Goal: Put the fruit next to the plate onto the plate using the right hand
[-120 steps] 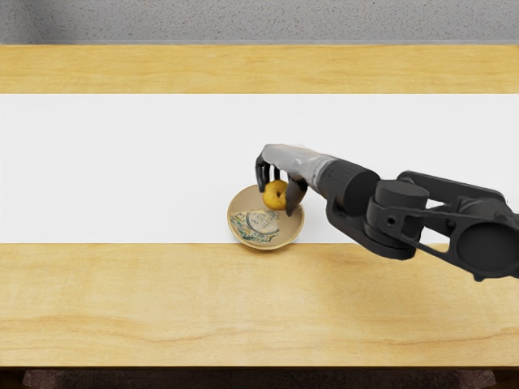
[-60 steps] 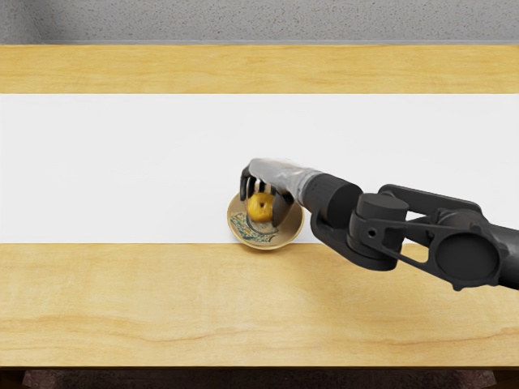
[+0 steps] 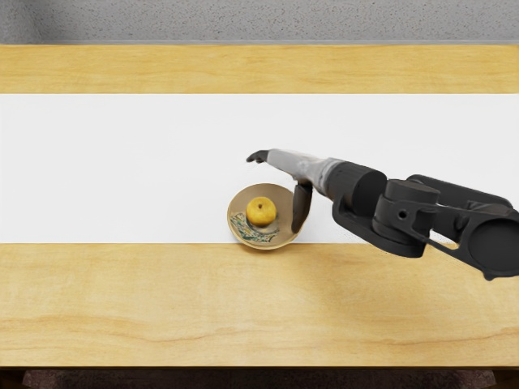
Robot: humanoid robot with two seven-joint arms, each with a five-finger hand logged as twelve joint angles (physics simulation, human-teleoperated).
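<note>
A yellow fruit (image 3: 261,211) rests on the small tan plate (image 3: 243,203), which has a patterned inside and stands at the front edge of the white strip. My right hand (image 3: 280,180) hovers just behind and to the right of the plate, with its arm coming in from the right edge. Its fingers (image 3: 259,156) are spread flat and the thumb (image 3: 301,207) hangs down by the plate's right rim. Nothing is in the hand, and it is apart from the fruit.
A wooden table (image 3: 243,300) carries a wide white strip (image 3: 122,162) across its middle. A grey wall band runs along the back. The dark arm links (image 3: 422,219) lie over the strip's right part.
The hand let go of the fruit, which now sits on the plate. Its fingers opened and the hand lifted back and to the right, off the plate.
</note>
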